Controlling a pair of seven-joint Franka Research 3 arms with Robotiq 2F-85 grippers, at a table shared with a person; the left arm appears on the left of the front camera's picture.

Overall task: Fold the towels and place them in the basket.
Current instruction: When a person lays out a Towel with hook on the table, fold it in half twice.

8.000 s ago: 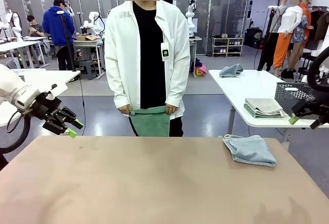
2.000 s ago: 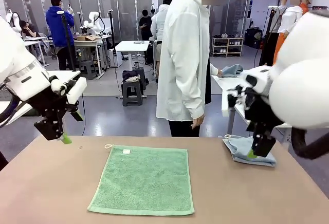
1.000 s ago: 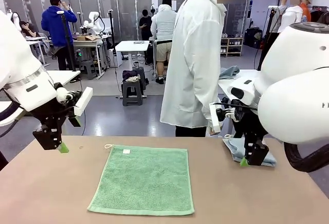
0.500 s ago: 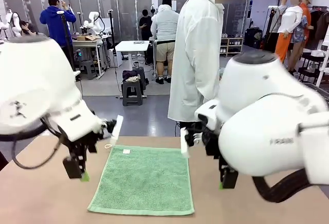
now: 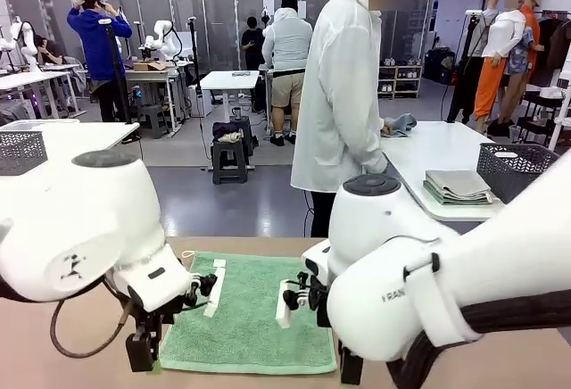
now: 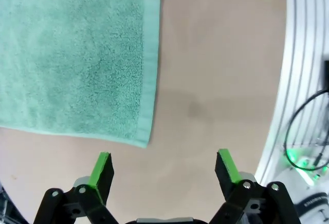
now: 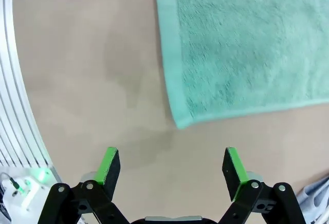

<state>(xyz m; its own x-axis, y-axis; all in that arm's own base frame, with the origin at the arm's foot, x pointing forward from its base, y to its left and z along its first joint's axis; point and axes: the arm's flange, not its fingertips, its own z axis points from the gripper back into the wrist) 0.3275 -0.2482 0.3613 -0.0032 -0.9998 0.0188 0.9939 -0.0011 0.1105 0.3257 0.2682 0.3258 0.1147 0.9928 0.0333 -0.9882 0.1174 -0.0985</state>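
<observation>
A mint green towel [image 5: 252,316] lies flat and spread out on the tan table [image 5: 62,353]. My left gripper [image 5: 144,358] hangs low over the towel's near left corner. In the left wrist view that gripper [image 6: 164,165] is open, and the towel [image 6: 77,54] ends in a corner just ahead of its fingers. My right gripper [image 5: 350,369] is by the near right corner. In the right wrist view it [image 7: 172,165] is open too, with the towel [image 7: 241,39] and its corner just ahead. A bit of the blue-grey towel [image 7: 317,203] shows at the edge. A dark grey basket [image 5: 520,168] stands on the white table behind.
A person in a white coat [image 5: 343,95] stands past the far edge, turned to the white back table [image 5: 428,153], which holds folded cloths [image 5: 457,186]. Another grey mesh basket [image 5: 20,150] sits on a table at the far left. My big arm bodies crowd the near side.
Both arms have come down and toward me, from beside the towel's middle to its two near corners. Both grippers stay open. The person has leaned toward the back table.
</observation>
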